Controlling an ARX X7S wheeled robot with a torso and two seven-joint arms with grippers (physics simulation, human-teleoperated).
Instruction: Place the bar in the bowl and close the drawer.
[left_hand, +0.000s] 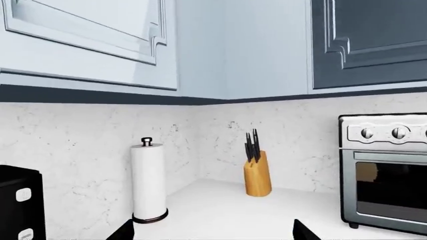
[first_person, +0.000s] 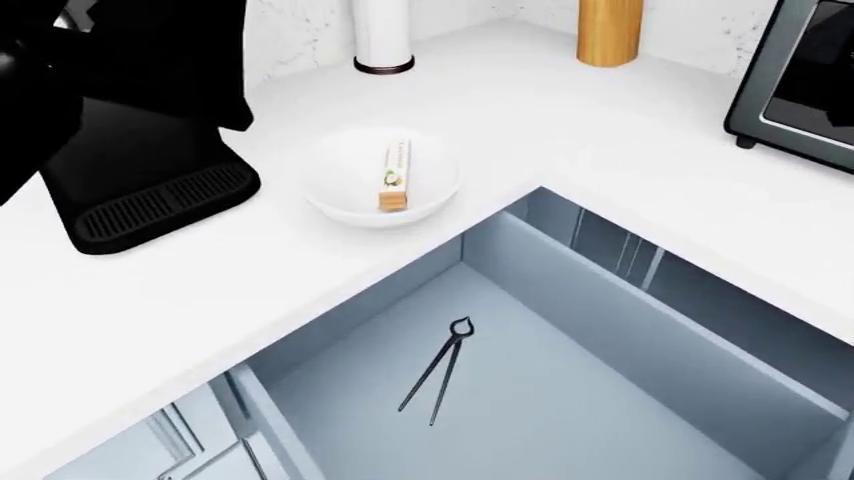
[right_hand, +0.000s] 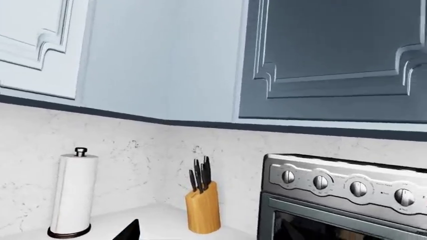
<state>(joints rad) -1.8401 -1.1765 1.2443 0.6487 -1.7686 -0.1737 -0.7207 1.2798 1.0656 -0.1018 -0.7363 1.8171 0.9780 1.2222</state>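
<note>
The bar (first_person: 395, 176), cream with a tan end, lies inside the white bowl (first_person: 334, 196) on the counter corner. Just in front of the bowl the pale blue-grey drawer (first_person: 627, 300) stands pulled out, with thin black pincers (first_person: 441, 372) on its floor. My left gripper (left_hand: 213, 235) is open and empty, raised above the counter and facing the back corner; only its dark fingertips (left_hand: 121, 232) show. My right gripper (right_hand: 213, 236) is also raised and open, with both fingertips (right_hand: 130, 231) visible. Neither gripper is near the bar or the drawer.
A black coffee machine (first_person: 147, 170) stands left of the bowl, partly behind my dark left arm (first_person: 120, 50). At the back are a paper towel roll (first_person: 383, 35), a wooden knife block (first_person: 610, 30) and a toaster oven (first_person: 801, 80). Wall cabinets (left_hand: 87, 40) hang above.
</note>
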